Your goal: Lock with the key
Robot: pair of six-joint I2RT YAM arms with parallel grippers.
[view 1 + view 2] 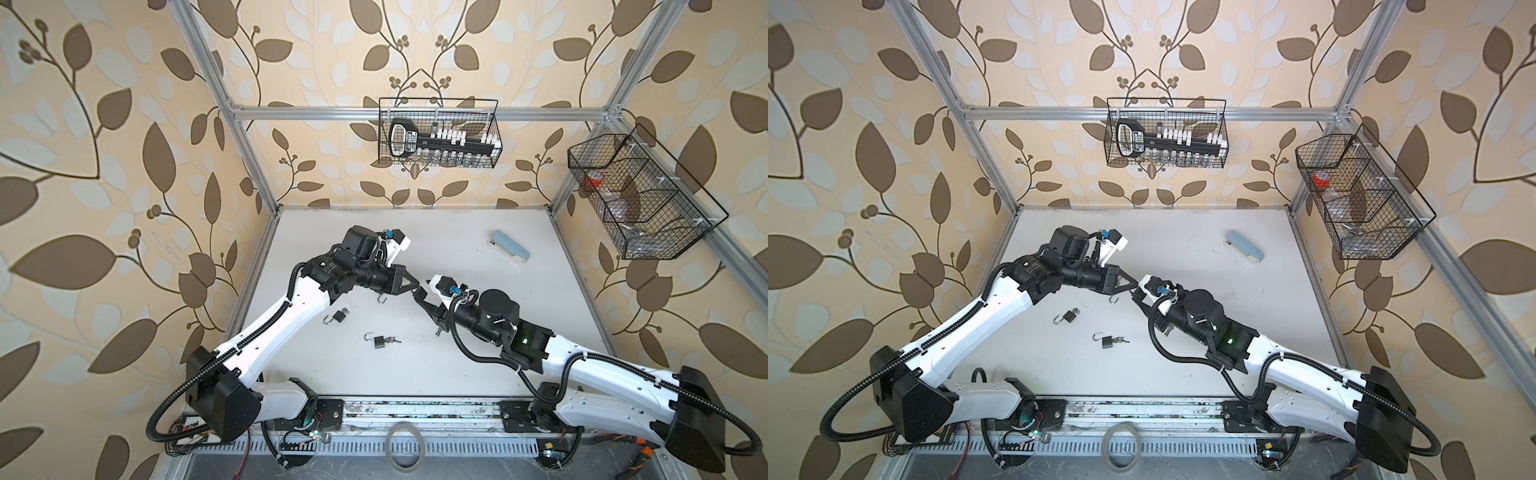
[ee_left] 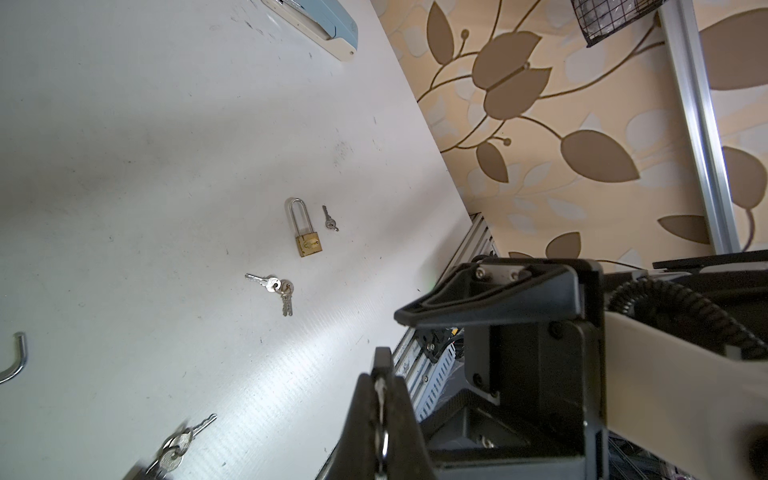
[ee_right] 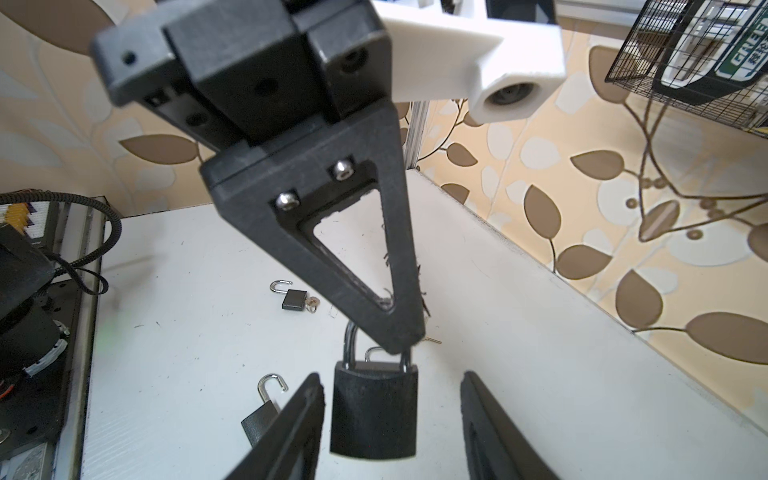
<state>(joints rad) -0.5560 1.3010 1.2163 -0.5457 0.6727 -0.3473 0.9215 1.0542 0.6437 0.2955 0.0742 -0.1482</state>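
A black padlock (image 3: 374, 411) hangs in the air with its shackle closed into the body. My left gripper (image 3: 401, 338) is shut on that shackle (image 2: 380, 392) from above. My right gripper (image 3: 390, 376) is open, one finger on each side of the lock's body; one finger (image 3: 305, 409) is almost against it, while a clear gap separates the other finger (image 3: 482, 409) from it. In both top views the two grippers (image 1: 415, 288) (image 1: 1135, 286) meet tip to tip over the middle of the table. Loose keys (image 2: 274, 284) lie on the table; no key shows in the held lock.
Two open black padlocks (image 1: 338, 316) (image 1: 379, 340) with keys lie on the white table (image 1: 478, 365), left of centre. A brass padlock (image 2: 308, 243) and a small key (image 2: 329, 218) lie nearby. A blue stapler (image 1: 510, 246) sits at the back right. Wire baskets (image 1: 438, 133) (image 1: 640, 195) hang on the frame.
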